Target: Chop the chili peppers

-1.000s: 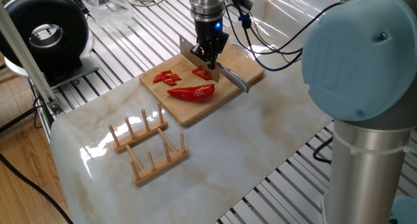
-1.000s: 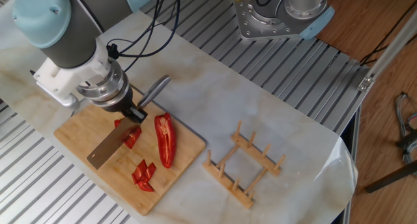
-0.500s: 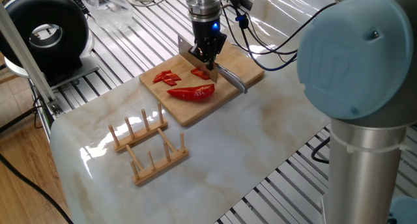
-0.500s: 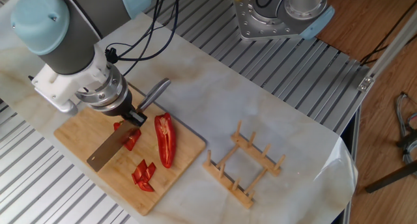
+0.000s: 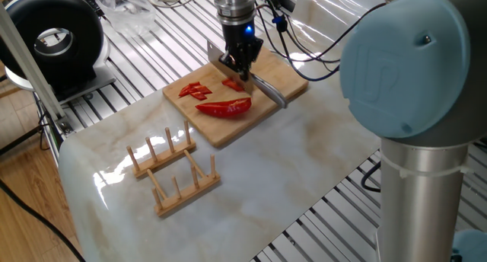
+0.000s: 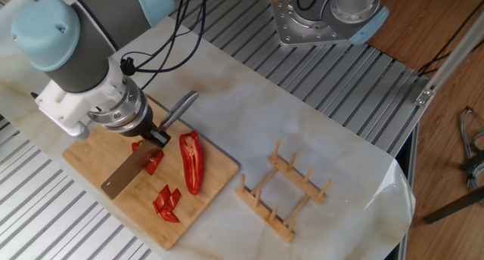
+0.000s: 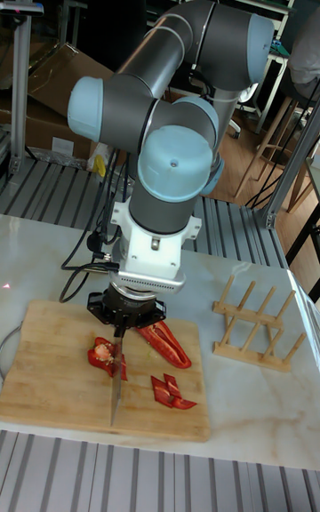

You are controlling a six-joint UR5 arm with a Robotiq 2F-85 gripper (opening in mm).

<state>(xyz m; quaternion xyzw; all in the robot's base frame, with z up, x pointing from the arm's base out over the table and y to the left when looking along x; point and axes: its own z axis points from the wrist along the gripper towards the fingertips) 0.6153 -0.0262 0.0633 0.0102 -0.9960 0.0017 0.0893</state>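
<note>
Beside hand, chili peppers

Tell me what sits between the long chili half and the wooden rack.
Nothing: in the other fixed view, only board edge and bare marble tabletop separate the long chili half from the wooden rack.

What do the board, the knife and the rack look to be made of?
Board: light wood, matte, visible grain. Knife: metal by its looks, dull grey blade and shinier handle, held in the tool. Rack: pale wooden dowels on slats, probably unfinished.
</note>
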